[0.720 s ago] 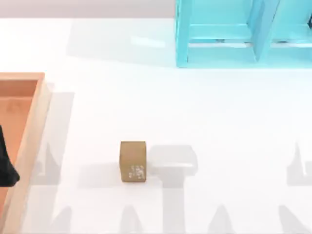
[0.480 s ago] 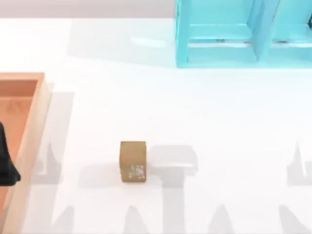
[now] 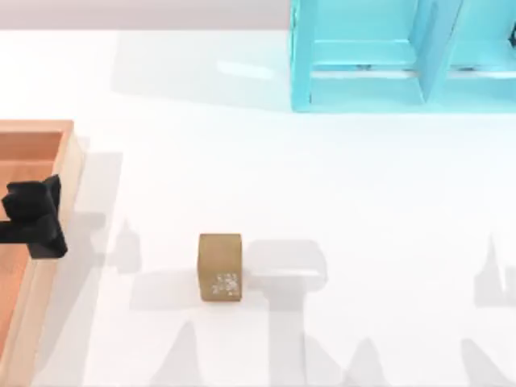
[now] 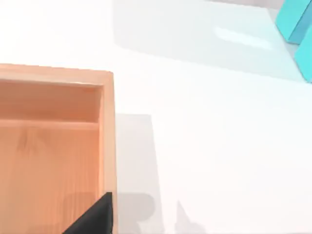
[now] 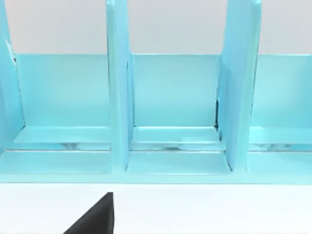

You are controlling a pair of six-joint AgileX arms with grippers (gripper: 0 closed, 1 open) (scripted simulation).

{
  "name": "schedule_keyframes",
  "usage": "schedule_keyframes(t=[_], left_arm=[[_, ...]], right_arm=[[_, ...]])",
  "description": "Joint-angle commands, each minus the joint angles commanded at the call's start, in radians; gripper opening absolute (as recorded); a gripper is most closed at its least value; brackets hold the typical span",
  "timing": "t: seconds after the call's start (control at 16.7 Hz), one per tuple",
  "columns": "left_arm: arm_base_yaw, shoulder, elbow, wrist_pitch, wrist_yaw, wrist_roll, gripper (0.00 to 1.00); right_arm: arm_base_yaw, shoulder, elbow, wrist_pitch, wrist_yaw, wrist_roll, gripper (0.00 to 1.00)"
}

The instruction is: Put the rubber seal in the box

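The rubber seal [image 3: 220, 266] is a small tan-brown block with a whitish speckled mark on its near face. It stands on the white table a little left of centre, near the front. The box [image 3: 71, 161], a shallow wooden tray with an orange-brown floor, lies at the table's left edge. My left gripper [image 3: 34, 219] hangs over the box's right rim, well to the left of the seal and apart from it. The left wrist view looks down on the box's corner [image 4: 108, 136], with a black part of that gripper [image 4: 95, 219] at the frame's edge. A black part of my right gripper [image 5: 95, 217] appears in the right wrist view.
A turquoise blue frame structure [image 3: 363, 56] with upright dividers stands at the table's back right. The right wrist view faces its compartments [image 5: 170, 97]. White tabletop stretches between the box, the seal and this frame.
My left gripper has moved up and to the right from the left edge, and now sits over the box's right rim. The seal has not moved.
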Motion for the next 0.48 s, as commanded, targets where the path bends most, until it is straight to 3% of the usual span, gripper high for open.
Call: schedule_keyframes(t=[0.48], left_arm=[[-0.27,0.804,0.631,-0.513,-0.002,-0.259,1.0]], right_arm=[[0.0,0.0,0.0,0.0,0.0,0.0,1.0]])
